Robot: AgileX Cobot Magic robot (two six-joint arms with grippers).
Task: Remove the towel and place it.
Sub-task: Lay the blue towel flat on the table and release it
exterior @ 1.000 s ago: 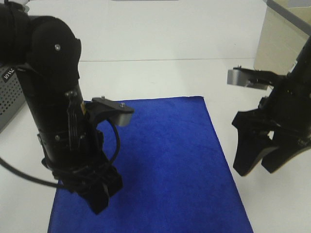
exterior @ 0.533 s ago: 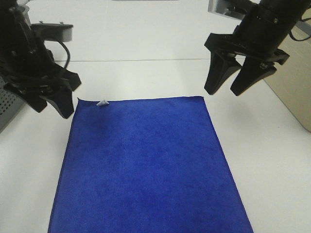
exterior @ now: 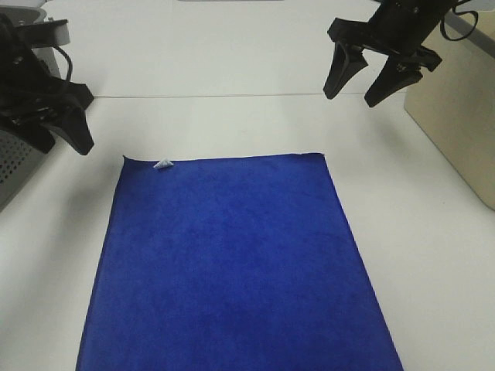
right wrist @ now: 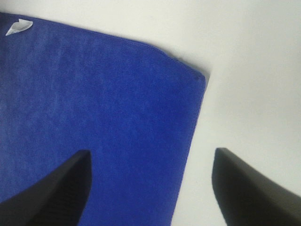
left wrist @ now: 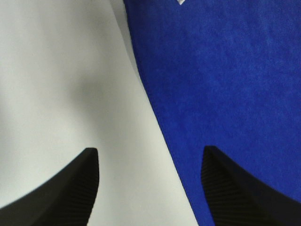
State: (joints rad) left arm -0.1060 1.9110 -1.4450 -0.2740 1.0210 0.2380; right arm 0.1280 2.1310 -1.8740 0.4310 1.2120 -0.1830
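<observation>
Exterior high view has a white flat tabletop (exterior: 232, 69) filling pretty much everything. Laid out flat on it, in the near middle, is the big rectangular royal-blue plush towel (exterior: 232, 263). It looks smooth with no obvious folds, and its near edge runs out of the bottom of the shot.

Off on the right edge sits a beige boxy cabinet-looking thing (exterior: 456, 116), well apart from the towel. A grey perforated metal box (exterior: 11, 166) pokes in on the left edge.

The black left gripper (exterior: 60, 143) hangs beyond the towel's far left corner, over bare table. Its jaws are spread apart with nothing between them, and it isn't touching the cloth. The black right gripper (exterior: 352, 94) is up past the far right corner, also over bare table, with its jaws wide and empty.

On the left wrist cam, the left gripper (left wrist: 150, 155) frames the towel's (left wrist: 225, 94) side edge. One dark ribbed finger (left wrist: 70, 193) shows against white table, the other against blue.

It's the same deal on the right wrist cam. The right gripper (right wrist: 150, 157) is splayed wide, and the towel's (right wrist: 94, 117) stitched corner sits between the two fingers in view, with bare table (right wrist: 254, 56) beside it.

Smallest bit is the little white tag (exterior: 163, 164) lying on the towel by its far left corner. It also shows in both wrist views (left wrist: 181, 2) (right wrist: 19, 27).
</observation>
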